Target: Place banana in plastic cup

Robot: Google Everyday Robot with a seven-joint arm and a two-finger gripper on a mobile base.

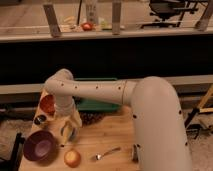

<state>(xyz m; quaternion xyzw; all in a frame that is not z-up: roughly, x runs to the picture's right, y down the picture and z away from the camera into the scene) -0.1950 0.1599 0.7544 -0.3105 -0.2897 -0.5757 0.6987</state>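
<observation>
just at the jaws [70,131] — banana [65,130], over plastic cup [71,134]

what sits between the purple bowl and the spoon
In the camera view, the round yellow-orange fruit lies between the purple bowl and the spoon. The tool hangs above, behind that line.

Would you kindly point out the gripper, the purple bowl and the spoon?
gripper [70,131], camera view, low over the table, between its fingertips.
purple bowl [29,146], camera view, left rim.
spoon [108,153], camera view, mid-handle.
</observation>
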